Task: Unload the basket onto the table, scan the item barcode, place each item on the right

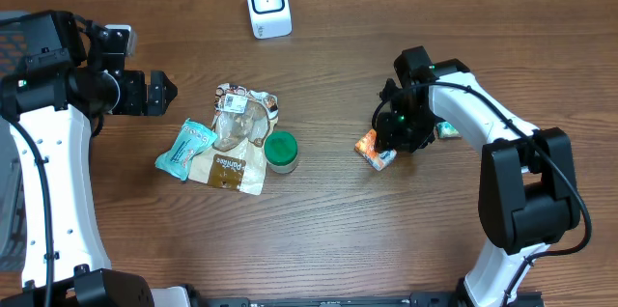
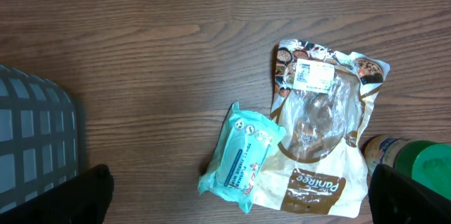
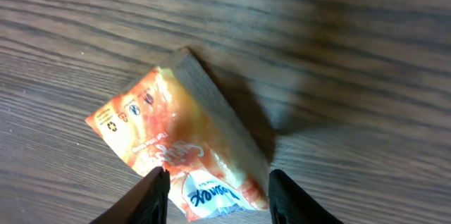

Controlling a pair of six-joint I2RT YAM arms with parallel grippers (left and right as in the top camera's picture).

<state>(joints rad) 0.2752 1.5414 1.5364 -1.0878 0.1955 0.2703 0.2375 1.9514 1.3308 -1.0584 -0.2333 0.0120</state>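
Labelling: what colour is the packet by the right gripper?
Packet: orange with white; right wrist view.

White shells, black joints on left arm [image 1: 53, 181] and right arm [image 1: 473, 104]; black cables loop; right claw [image 3: 218, 185] dark-fingered, green light perhaps at its wrist.

Right wrist view: orange pack [image 3: 184, 139] runs off btm edge between right claw [image 3: 218, 197] fingertips [image 3: 149, 197]. Only tips show; contact w/ pack unclear; print blurred. Overhead: same claw hidden under own wrist housing, which covers part of pack. Small item [image 1: 447, 130] behind claw mostly masked by arm, unidentifiable. Left wrist view: green-lid jar [image 2: 416, 164] at one side of left claw [image 2: 239, 199] cut by frame edge. Grey basket [image 2: 32, 139] at other side cropped. Bag label [image 2: 313, 74] ahead of claw too small to read.
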